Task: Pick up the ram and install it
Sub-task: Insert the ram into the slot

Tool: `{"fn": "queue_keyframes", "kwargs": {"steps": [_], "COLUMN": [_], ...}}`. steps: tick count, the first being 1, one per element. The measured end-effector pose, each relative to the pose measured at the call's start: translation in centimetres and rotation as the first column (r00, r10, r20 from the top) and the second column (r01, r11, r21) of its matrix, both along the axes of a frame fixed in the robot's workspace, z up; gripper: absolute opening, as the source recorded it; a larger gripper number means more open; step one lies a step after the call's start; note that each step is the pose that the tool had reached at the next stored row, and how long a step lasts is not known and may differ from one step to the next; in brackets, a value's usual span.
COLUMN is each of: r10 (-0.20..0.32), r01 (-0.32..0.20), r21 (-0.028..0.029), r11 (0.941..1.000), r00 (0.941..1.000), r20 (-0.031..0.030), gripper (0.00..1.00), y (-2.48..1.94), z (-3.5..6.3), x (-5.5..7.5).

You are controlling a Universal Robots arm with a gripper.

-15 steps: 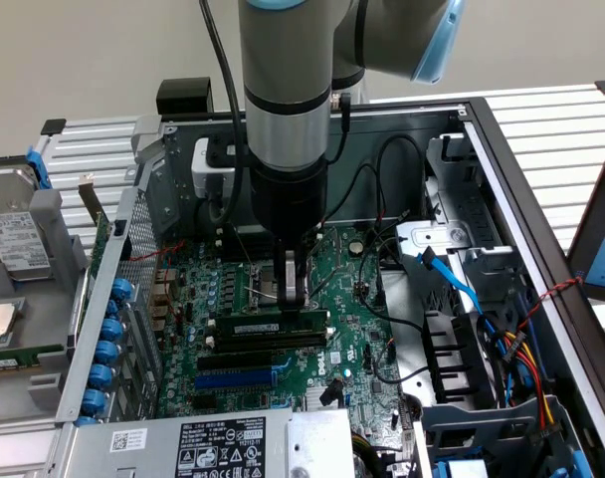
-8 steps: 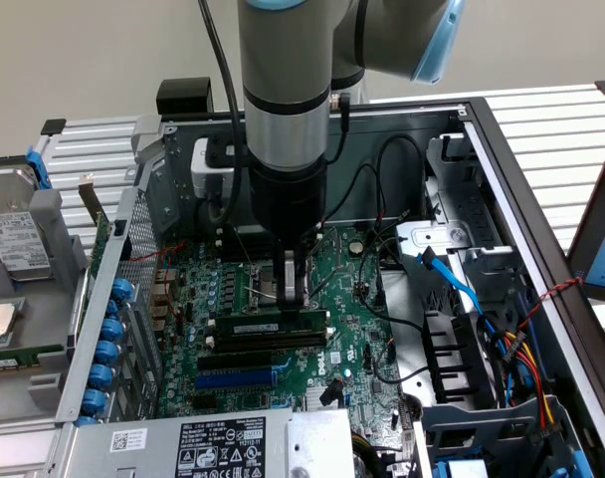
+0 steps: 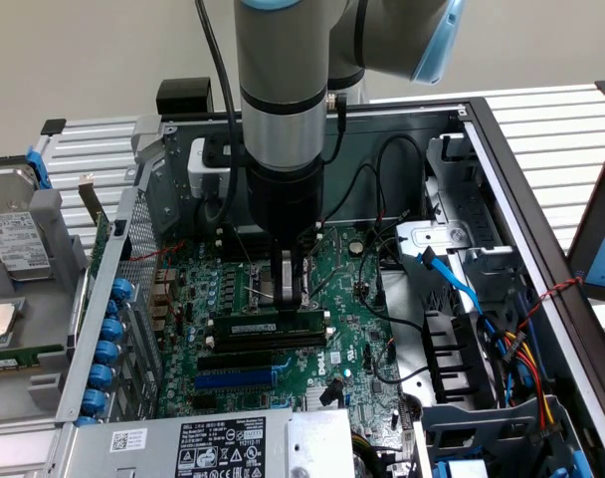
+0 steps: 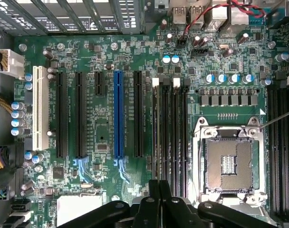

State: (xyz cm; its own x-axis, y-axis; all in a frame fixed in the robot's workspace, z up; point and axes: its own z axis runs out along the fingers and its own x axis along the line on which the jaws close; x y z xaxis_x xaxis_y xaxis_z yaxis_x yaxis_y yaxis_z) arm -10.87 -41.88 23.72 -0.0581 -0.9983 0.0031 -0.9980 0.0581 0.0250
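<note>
So the grey robot arm's tool [image 3: 291, 297] hung straight down inside the open grey metal computer case [image 3: 502, 169], which lay on its side on a pale slatted bench [image 3: 551, 124]. In the wrist view its two dark fingers [image 4: 153, 202] were pressed together with no gap I could see, so closed and holding nothing.

The ram [image 3: 273, 325], a long, narrow dark-green stick with a small white label, stood on edge in line with the black memory slots [image 3: 268, 341] on the green motherboard [image 3: 357, 299]. It was directly under the tool tips. I honestly couldn't tell whether they were touching its top edge or sitting just above it.

The silver-framed square CPU socket [image 4: 227, 161] was just beside those slots, and the long blue expansion slot [image 4: 118, 114] was on their other side, near but apart. A bright blue flat cable [image 3: 449, 276] ran across the drive cage on the exterior view's right.
</note>
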Motion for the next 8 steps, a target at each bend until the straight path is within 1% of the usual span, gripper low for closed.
{"fn": "queue_keyframes", "kwargs": {"steps": [8], "r10": [0.000], "r01": [0.000], "r21": [0.0006], "r11": [1.0000], "r00": [1.0000], "r20": [0.0010], "gripper": [0.12], "y": [0.02], "z": [-0.08], "x": [-0.12]}}
